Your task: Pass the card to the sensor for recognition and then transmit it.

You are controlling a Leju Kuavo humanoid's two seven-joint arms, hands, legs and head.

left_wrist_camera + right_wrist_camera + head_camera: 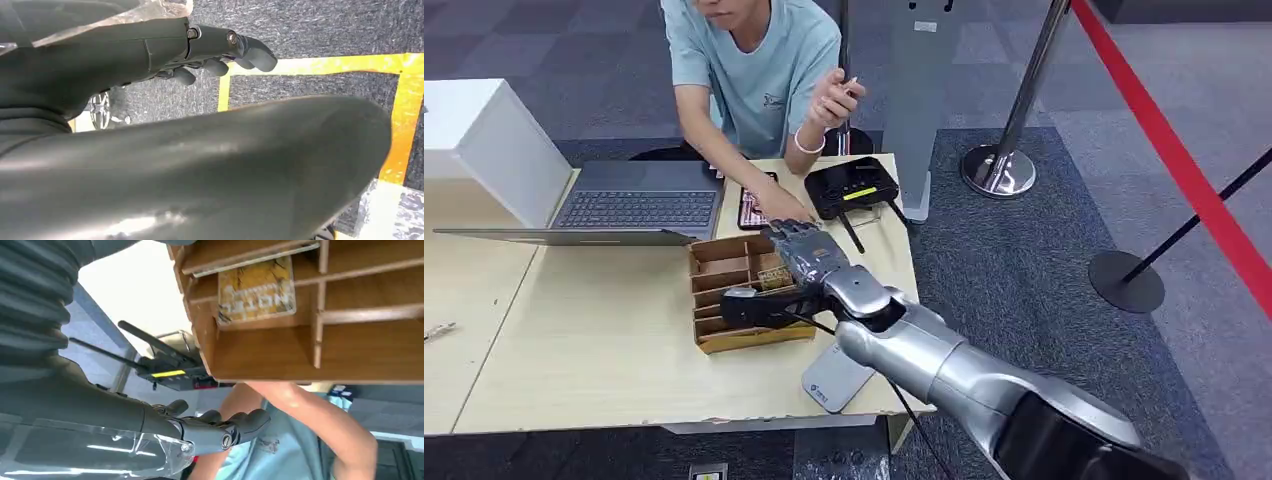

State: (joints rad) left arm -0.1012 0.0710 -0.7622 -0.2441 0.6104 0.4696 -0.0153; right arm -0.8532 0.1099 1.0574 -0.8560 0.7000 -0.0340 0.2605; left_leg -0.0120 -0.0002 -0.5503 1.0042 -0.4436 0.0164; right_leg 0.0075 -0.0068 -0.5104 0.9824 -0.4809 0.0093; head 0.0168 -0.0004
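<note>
From the head view, the right hand (802, 252) reaches over the far right corner of the wooden organiser box (742, 296) on the pale worktop (604, 340). Its fingers lie loosely apart with nothing between them. A yellow card (773, 277) lies in a compartment of the box, just beside the hand. Beyond the box sit a black device with antennas (852, 188) and an open laptop (624, 205). A person in a light blue shirt (759, 70) sits behind the box with one hand on the worktop next to a dark phone (755, 200). A grey flat reader (836, 378) lies on the worktop edge nearer than the box.

In the left wrist view, the left hand (220, 50) hangs over dark carpet with yellow floor tape (320, 64); its fingers are extended, holding nothing.

In the right wrist view, the right hand (220, 427) shows its fingers slightly bent, empty, apart from the box (310, 345). The yellow card (256, 290) rests inside a box compartment, against a divider. The antenna device (170, 375) stands past the box.
</note>
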